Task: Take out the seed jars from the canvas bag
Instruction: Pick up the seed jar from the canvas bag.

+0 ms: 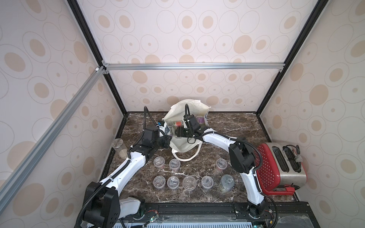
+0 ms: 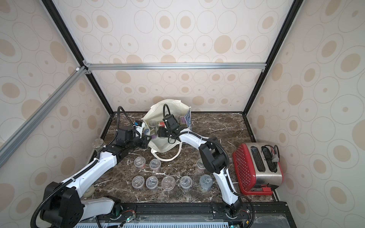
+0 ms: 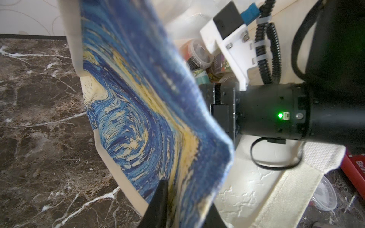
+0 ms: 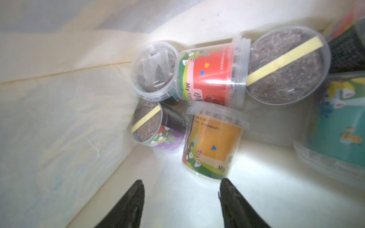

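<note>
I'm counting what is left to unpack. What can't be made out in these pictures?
- Seed jars left inside the canvas bag: in both top views the right arm covers the opening; count unclear.
- Teal-labelled jar: right wrist view, blurred and cut by the edge.
- One table jar: in a top view, half hidden by that arm's elbow.

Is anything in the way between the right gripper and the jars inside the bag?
Nothing visible is. The right gripper is open inside the canvas bag, and the orange-labelled jar lies just beyond its tips, with only bare bag lining between them.
</note>
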You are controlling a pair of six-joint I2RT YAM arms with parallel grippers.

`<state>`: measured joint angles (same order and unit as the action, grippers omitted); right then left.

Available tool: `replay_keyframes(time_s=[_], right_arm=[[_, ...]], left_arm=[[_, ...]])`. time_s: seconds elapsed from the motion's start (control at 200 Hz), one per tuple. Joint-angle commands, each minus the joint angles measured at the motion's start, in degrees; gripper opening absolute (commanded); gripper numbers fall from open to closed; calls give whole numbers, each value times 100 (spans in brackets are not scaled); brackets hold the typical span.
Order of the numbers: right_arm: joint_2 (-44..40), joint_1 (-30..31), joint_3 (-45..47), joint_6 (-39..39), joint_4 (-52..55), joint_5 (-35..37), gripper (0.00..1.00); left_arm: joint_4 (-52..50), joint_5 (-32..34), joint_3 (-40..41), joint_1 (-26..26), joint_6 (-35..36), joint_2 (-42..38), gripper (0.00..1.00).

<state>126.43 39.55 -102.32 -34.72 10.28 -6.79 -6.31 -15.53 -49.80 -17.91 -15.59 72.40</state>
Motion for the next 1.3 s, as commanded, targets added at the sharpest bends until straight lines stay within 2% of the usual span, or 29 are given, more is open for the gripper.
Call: replay_keyframes(time_s=[0.0,0.19,0.41,0.715,0.83,0.97,1.296], right_arm=[[33,-43,-193,-164,386,167,73],[595,-44,-721,-557,940,213,83],[1262,-42,-1484,-652,1604,294,84],[1946,-50,-2156,-700,1569,5,70],[1844,-52,-2000,-644,1397,-59,65],[1398,-50,-1361,-566,824,-111,61],[195,-63,67,-362,-560,-470,57]], left_arm=[[-82,-55,-260,-37,116,70,25],[-90,-108,-286,-37,102,109,25],[-103,-117,-298,-37,131,110,25],[-94,-113,-293,-37,134,143,25],[-160,-60,-298,-37,213,109,25],[-153,-37,-290,-37,225,97,25],[-129,-56,-377,-37,172,151,26]])
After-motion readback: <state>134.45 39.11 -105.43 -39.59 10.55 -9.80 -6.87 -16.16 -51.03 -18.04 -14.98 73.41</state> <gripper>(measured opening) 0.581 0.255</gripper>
